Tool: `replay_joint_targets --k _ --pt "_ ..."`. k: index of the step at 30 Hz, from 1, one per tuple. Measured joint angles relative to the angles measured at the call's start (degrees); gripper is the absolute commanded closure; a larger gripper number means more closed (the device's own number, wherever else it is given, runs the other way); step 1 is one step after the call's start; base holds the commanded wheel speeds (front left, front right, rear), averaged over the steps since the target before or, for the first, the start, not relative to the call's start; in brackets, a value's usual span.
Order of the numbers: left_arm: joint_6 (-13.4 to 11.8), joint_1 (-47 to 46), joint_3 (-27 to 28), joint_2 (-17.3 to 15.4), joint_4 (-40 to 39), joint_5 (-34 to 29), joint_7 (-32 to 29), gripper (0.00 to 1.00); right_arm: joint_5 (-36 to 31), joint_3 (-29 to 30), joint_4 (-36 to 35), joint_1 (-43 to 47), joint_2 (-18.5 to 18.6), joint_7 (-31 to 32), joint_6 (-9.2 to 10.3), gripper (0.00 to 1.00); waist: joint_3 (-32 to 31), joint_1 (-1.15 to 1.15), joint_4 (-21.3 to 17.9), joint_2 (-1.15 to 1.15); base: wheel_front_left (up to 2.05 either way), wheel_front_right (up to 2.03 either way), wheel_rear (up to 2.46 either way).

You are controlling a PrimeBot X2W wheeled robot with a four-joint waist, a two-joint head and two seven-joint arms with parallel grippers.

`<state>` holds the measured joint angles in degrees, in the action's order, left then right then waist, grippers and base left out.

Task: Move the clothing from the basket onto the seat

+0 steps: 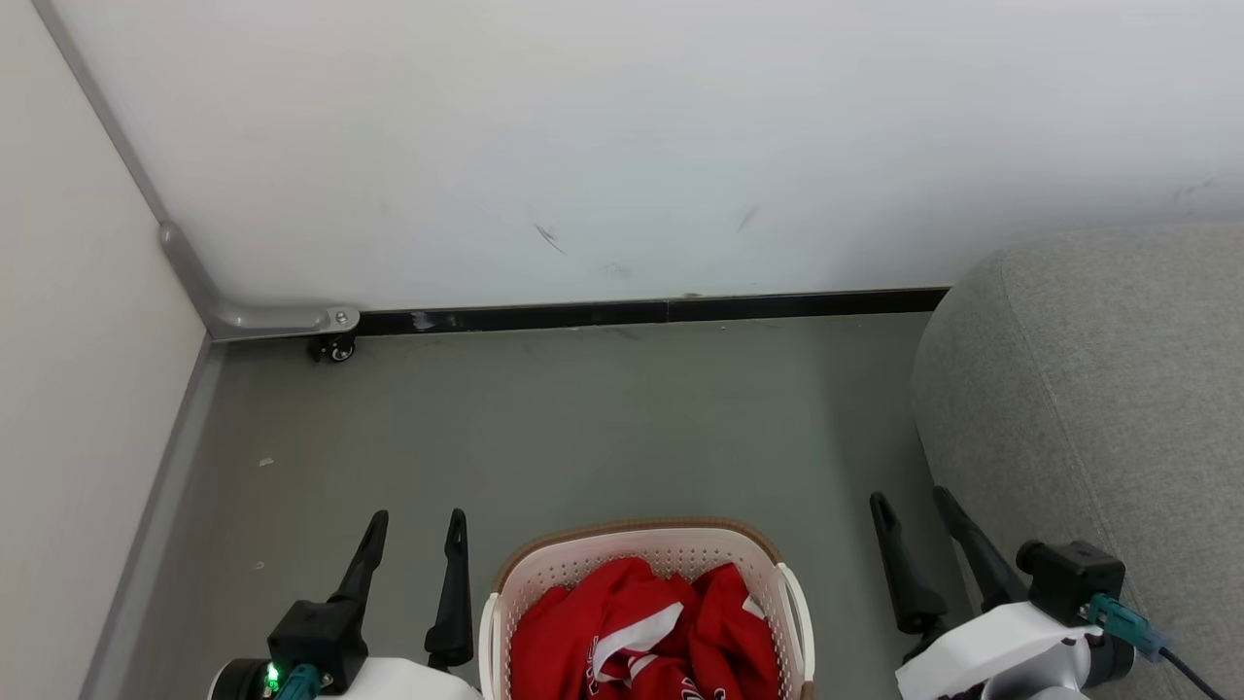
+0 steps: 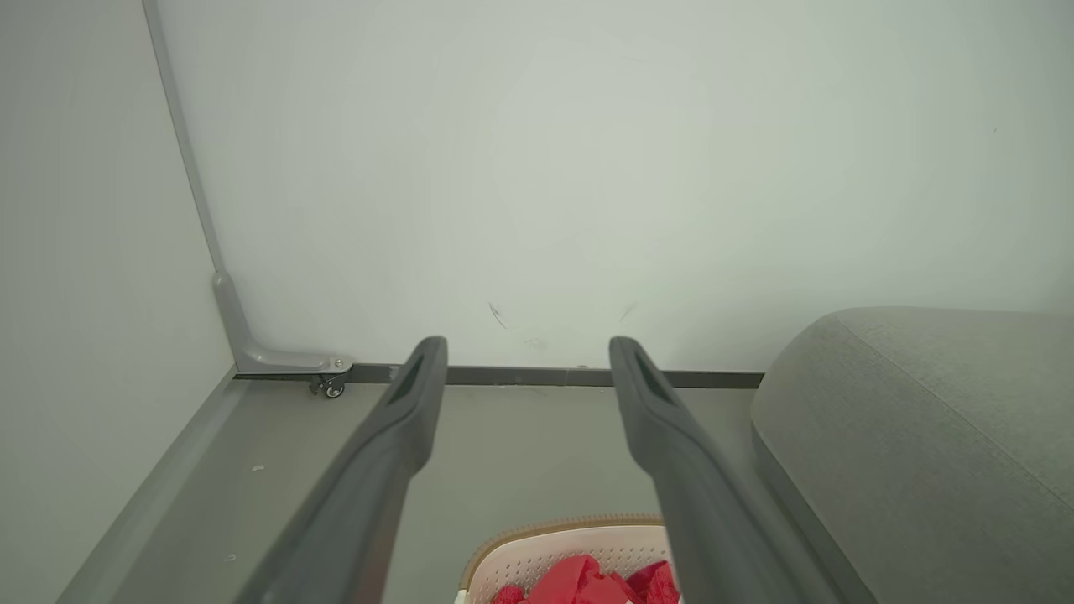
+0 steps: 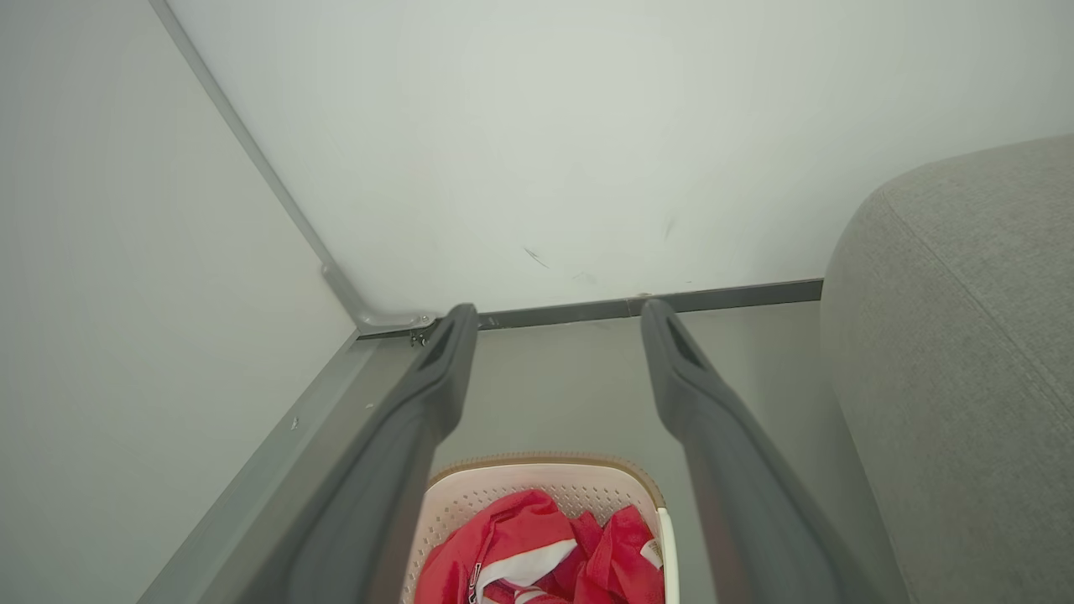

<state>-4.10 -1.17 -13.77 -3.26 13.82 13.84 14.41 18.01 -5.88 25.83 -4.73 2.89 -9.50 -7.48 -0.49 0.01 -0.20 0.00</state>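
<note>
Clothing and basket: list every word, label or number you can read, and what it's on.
Dark lettering on the red clothing: crumpled and cut off by the picture's edge, unreadable.
Basket: no text to read on its rim or wall.
Seat: none.

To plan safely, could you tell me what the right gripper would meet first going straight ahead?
Probably the black baseboard ahead; the right gripper, jaws open, aims clear of the seat, though depth is unclear.
</note>
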Motion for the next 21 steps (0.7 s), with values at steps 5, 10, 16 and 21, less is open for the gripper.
replay_joint_targets --k 5,10,16,21 --pt "0.0 -0.01 0.03 0.01 0.0 -0.51 0.0 0.0 0.13 -0.05 -0.02 0.0 0.0 0.0 0.0 0.0 0.14 0.0 0.0 0.0 0.0 0.0 0.0" --pt "0.0 -0.01 0.09 0.02 0.12 -0.53 0.0 0.0 0.13 -0.09 -0.03 0.0 0.0 -0.01 0.0 0.0 0.38 0.0 -0.02 0.0 0.0 0.0 0.0" --pt "0.0 -0.01 0.19 0.02 0.54 -1.07 0.0 0.0 0.13 -0.09 -0.14 0.0 0.0 -0.07 0.0 0.0 0.85 0.0 -0.07 0.0 0.0 0.0 0.0" --pt "0.0 -0.02 0.16 0.03 0.58 -1.33 0.0 0.0 0.13 -0.07 -0.42 -0.01 0.0 -0.08 0.0 0.0 1.33 0.0 -0.13 0.0 0.0 0.0 0.0"
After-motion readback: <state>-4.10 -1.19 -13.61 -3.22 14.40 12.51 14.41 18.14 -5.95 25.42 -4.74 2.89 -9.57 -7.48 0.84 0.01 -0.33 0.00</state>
